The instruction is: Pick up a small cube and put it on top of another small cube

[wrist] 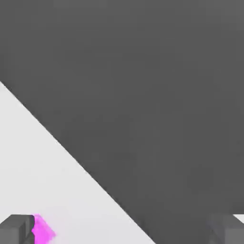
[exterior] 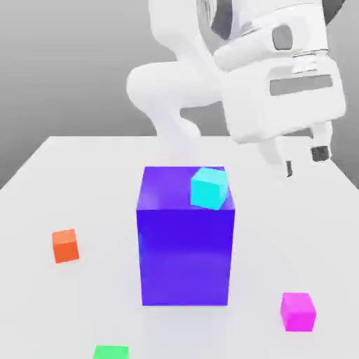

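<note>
The small cube [exterior: 299, 310], bright magenta-pink, rests on the white table near the front at the exterior view's right. In the hand view a slice of the small cube [wrist: 43, 231] peeks out beside one dark finger [wrist: 16, 228]. My gripper [exterior: 303, 161] hangs high above the table at the right, well above and behind the magenta cube, open with nothing between its fingers. In the hand view the gripper [wrist: 121, 234] has its fingers far apart. A cyan cube [exterior: 209, 188] sits tilted on top of the big blue-violet block [exterior: 186, 252].
An orange cube [exterior: 65, 245] lies on the table at the exterior view's left. A green cube [exterior: 111, 351] sits at the front edge. The tall blue-violet block stands mid-table, with the white arm [exterior: 182, 91] behind it. The table [exterior: 84, 182] ends against grey background.
</note>
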You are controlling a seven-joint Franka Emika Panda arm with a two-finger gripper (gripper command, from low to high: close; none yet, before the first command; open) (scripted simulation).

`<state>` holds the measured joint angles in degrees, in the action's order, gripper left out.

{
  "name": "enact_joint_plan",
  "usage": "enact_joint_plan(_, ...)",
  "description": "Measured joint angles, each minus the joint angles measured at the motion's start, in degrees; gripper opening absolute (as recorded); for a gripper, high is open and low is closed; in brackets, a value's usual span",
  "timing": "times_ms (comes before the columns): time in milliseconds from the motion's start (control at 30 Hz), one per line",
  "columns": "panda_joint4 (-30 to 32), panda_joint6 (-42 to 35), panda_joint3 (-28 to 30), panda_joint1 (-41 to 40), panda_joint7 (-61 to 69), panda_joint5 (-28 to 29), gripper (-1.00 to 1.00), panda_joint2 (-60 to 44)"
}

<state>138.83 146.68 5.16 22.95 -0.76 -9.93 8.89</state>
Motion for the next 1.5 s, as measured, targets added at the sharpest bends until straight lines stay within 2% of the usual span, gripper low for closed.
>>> enact_joint_plan(133,1.7,3.6,-1.6,3.4,8.5,0.1,0.0,-8.1)
enact_joint_plan(267,3.4,7.3,-2.5,5.3,14.9,3.2,0.0,-16.0)
enact_joint_plan(367,4.5,10.4,-2.7,6.6,17.7,7.3,0.0,-21.7)
enact_joint_plan(500,3.3,16.6,-3.3,6.5,18.7,7.9,0.0,-30.0)
enact_joint_plan(533,2.9,18.2,-3.5,6.3,18.9,7.7,-1.0,-32.1)
enact_joint_plan(767,2.8,18.5,-3.6,6.3,18.9,7.7,-1.0,-32.5)
enact_joint_plan(933,4.5,11.5,-2.8,6.8,18.2,8.4,-1.0,-23.8)
enact_joint_plan(1000,3.7,10.2,-1.6,5.4,19.3,8.4,-1.0,-23.4)
enact_joint_plan(1200,-0.8,7.2,1.6,-2.3,31.9,9.3,-1.0,-24.3)
enact_joint_plan(1500,-5.0,2.8,3.1,-12.7,53.0,7.9,-1.0,-24.7)
